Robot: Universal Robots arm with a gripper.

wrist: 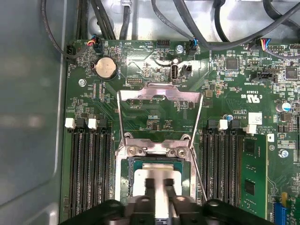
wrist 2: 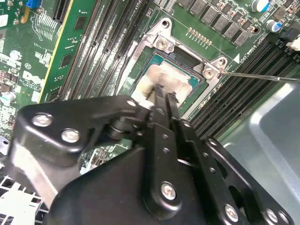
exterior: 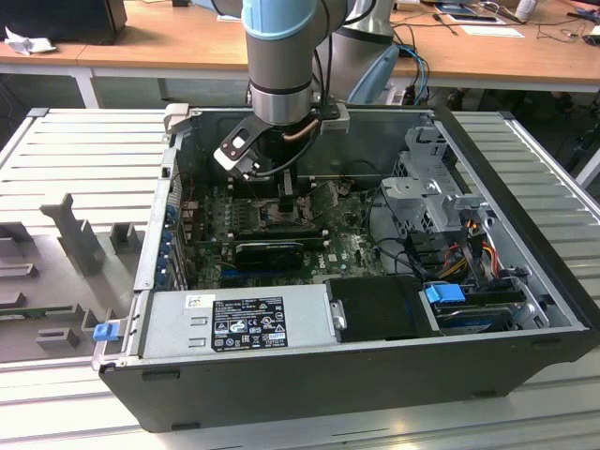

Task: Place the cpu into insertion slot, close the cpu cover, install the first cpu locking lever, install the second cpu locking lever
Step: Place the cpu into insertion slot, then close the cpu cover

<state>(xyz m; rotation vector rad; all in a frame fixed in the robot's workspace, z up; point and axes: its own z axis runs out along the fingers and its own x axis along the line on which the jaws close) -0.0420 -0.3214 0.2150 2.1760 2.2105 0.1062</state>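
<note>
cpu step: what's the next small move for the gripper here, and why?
Probably a short, straight lift off the cpu. It looks flat inside the insertion slot, with the gripper right on top of it. The cpu cover is swung open, away from the slot. Rising would clear the cover's path. I can't confirm that the chip is fully seated.

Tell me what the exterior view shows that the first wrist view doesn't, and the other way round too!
The exterior view gives the big picture: the robot arm reaching into the open computer case with its silver power supply. The first wrist view gives close-up details: the round coin battery, the cpu cover flipped open, and the cpu lying in the insertion slot. Both share the green motherboard and the black claw at the cpu.
</note>
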